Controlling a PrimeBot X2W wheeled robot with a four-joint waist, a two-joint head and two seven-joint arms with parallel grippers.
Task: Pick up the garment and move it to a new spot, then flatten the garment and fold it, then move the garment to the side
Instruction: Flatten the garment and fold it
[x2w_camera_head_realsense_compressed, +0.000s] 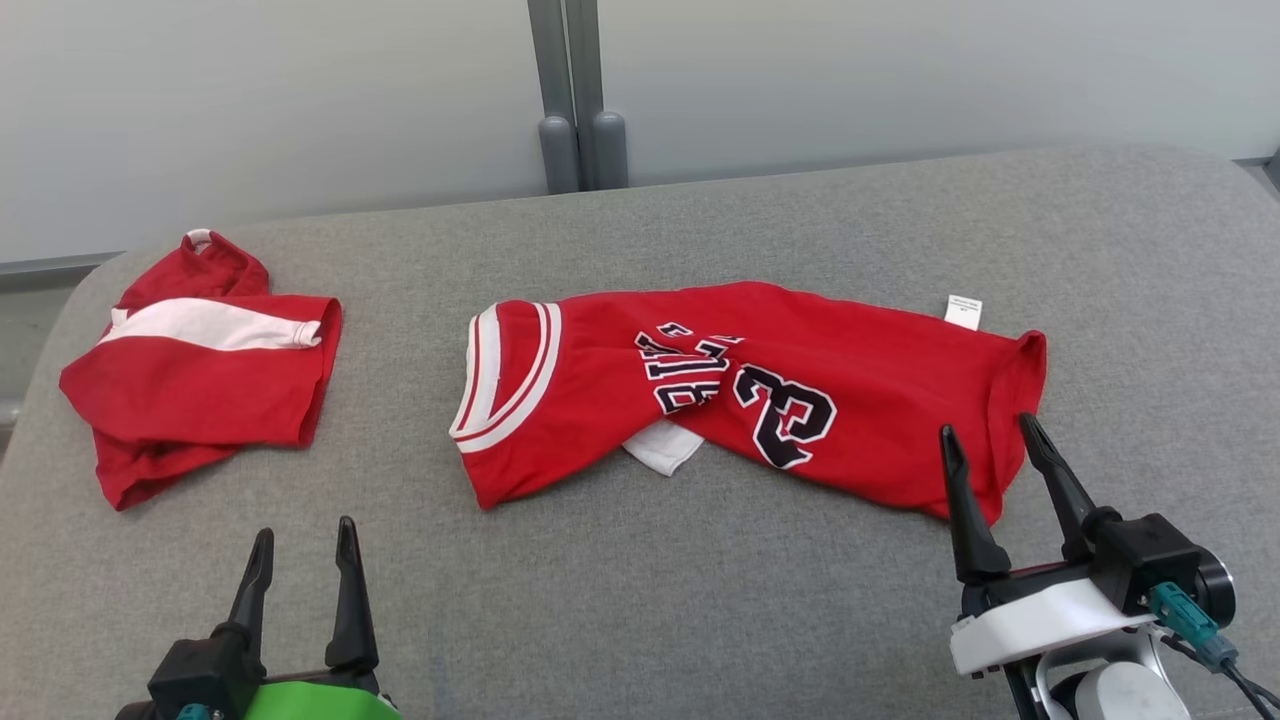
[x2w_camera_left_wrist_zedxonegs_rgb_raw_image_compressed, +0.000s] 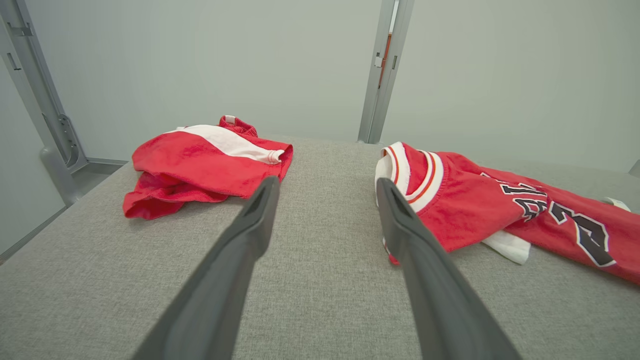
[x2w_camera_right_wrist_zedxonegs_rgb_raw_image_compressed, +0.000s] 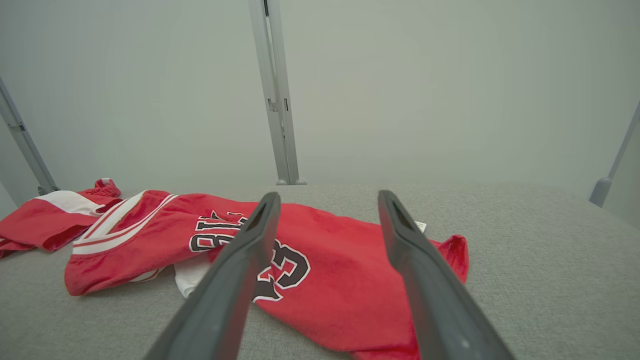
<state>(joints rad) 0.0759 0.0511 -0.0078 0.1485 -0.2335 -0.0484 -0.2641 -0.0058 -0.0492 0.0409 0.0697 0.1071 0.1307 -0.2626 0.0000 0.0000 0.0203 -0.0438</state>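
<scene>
Here is the jersey (x2w_camera_head_realsense_compressed: 760, 390), red, lying rumpled across the middle of the grey padded table (x2w_camera_head_realsense_compressed: 640, 620), stretched from left to right. The striped white-and-red trim sits at its left end and the hem at its right end. The number 23 and black letters with white edges face up, twisted by a fold through the middle. A white tag (x2w_camera_head_realsense_compressed: 963, 311) sticks out at the far right edge, and a white flap (x2w_camera_head_realsense_compressed: 662, 447) pokes out from under the near edge.

The right gripper (x2w_camera_head_realsense_compressed: 985, 424) is at the jersey's near right corner, fingers spread wide with nothing between them. From the head camera its tips overlap the hem, and from the wrist it looks along the cloth with the number just beside its left finger. Whether the tips touch the fabric, I cannot tell.

The left gripper (x2w_camera_head_realsense_compressed: 305, 528) hangs over bare table at the near left, fingers also released and apart, holding nothing. Its wrist camera looks between the two fingers at the open gap of grey fabric that separates the two pieces of clothing.

A second garment (x2w_camera_head_realsense_compressed: 200, 370), red with a broad white band, lies bunched at the far left of the table, well apart from the jersey. Behind the table stands a pale wall with a grey post (x2w_camera_head_realsense_compressed: 575, 100) rising from the middle.
</scene>
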